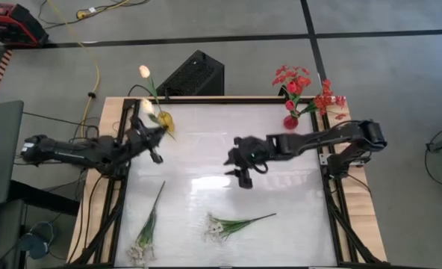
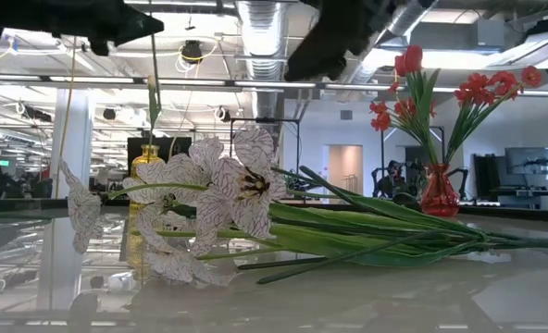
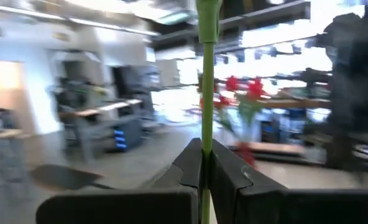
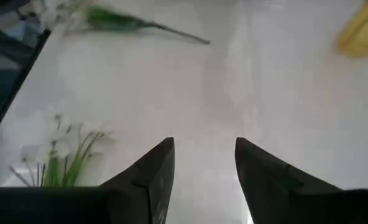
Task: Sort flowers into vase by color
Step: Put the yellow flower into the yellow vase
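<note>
My left gripper (image 1: 155,139) (image 3: 206,152) hovers by the yellow vase (image 1: 166,121) at the table's far left, shut on a thin green flower stalk. Above the vase a cream tulip (image 1: 144,72) shows. My right gripper (image 1: 236,169) (image 4: 202,149) hangs open over the middle of the table with nothing between its fingers. Two white blossom sprays (image 1: 148,233) (image 1: 232,224) lie flat on the table near its front edge. Red flowers (image 1: 303,88) stand in the red vase (image 1: 290,120) at the far right. My left gripper pinches the green stalk (image 3: 206,118) between its two fingers, which lie about level and across it. The stalk stands upright and runs above and below the fingers. In the low view its lower part (image 2: 153,92) reaches down to the yellow vase (image 2: 149,157); whether it is inside, I cannot tell.
A black box (image 1: 193,75) stands on the floor behind the table's far edge. The table's black frame rails (image 1: 333,194) run along its left and right sides. The white tabletop (image 1: 206,157) between the two grippers is bare.
</note>
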Available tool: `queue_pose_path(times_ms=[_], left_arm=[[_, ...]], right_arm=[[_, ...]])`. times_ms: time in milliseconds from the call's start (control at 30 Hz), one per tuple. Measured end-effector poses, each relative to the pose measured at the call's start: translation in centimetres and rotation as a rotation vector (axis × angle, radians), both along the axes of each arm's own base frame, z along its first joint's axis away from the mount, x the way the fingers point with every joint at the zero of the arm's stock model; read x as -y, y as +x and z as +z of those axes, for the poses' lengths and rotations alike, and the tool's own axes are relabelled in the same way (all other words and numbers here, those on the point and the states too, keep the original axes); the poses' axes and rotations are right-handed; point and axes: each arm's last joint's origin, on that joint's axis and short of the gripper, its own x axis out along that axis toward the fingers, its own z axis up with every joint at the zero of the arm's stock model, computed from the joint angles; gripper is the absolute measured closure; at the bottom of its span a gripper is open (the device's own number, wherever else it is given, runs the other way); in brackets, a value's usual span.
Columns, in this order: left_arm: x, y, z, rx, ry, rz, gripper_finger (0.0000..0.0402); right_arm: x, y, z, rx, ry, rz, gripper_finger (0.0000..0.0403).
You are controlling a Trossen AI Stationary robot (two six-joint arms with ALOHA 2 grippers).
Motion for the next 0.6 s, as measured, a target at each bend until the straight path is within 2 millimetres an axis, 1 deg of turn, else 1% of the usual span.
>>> queue_pose_path(times_ms=[133,267,333,467,600], left_arm=[[-1.2,-1.1,0.5,0.027,0.019,0.131,0.0401],[-2.6,-1.7,0.5,0.016,0.025,0.253,0.0401],[-3.5,-1.8,0.3,-0.013,0.029,0.307,0.0401],[-5.3,-1.7,-0.5,-0.072,0.014,0.34,0.0401],[-6.7,-1.9,-0.8,-0.055,-0.018,0.352,0.0401]], right_arm=[[-1.5,-1.0,-2.6,0.079,0.001,0.047,0.0225],[-2.4,-1.5,-4.5,0.145,0.011,0.075,0.0238],[-2.8,-1.6,-5.1,0.179,0.016,0.086,0.0242],[-3.3,-1.8,-5.9,0.199,0.021,0.102,0.0248],[-3.5,-2.0,-6.3,0.213,0.034,0.101,0.0251]])
